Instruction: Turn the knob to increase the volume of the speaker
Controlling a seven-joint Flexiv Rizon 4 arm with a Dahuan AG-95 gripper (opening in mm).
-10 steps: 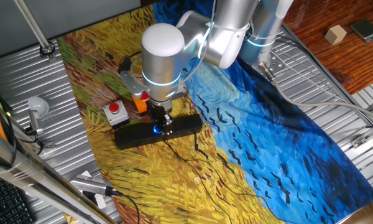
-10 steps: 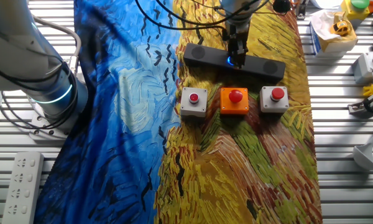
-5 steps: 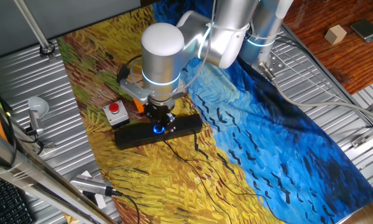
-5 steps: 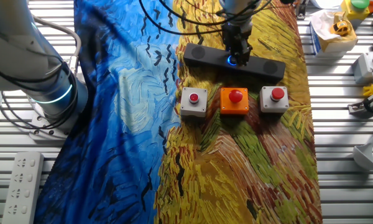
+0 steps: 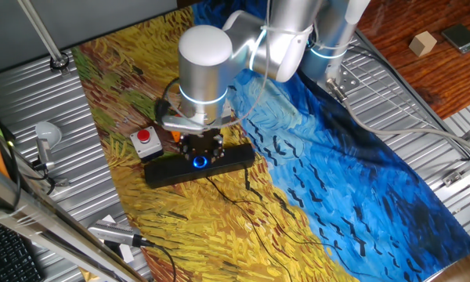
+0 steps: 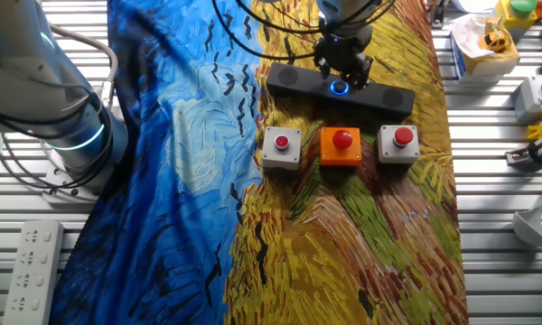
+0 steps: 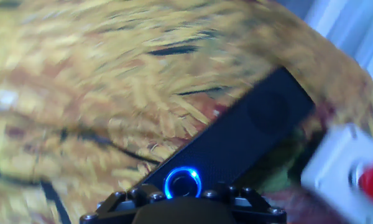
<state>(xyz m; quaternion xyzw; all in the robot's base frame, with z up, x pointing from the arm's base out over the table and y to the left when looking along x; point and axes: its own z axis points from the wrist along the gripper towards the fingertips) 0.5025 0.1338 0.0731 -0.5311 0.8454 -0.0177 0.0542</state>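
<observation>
The speaker [image 5: 231,160] is a long black bar lying on the yellow painted cloth; it also shows in the other fixed view [image 6: 294,78] and in the hand view [image 7: 248,130]. The knob [image 5: 200,162] glows blue at its middle, and shows in the other fixed view [image 6: 341,88] and in the hand view [image 7: 183,182]. My gripper [image 5: 200,153] points straight down on the knob, fingers either side of it, and is partly open. It shows in the other fixed view [image 6: 342,79] and the hand view [image 7: 183,190]. The hand view is blurred by motion.
Three button boxes stand in a row in front of the speaker: grey [image 6: 282,147], orange [image 6: 341,144], grey [image 6: 399,143]. One grey box [image 5: 146,142] shows left of the gripper, and one in the hand view [image 7: 342,171]. A thin black cable [image 5: 235,200] trails from the speaker.
The hand has rotated about the knob while staying over it. The speaker has not shifted.
</observation>
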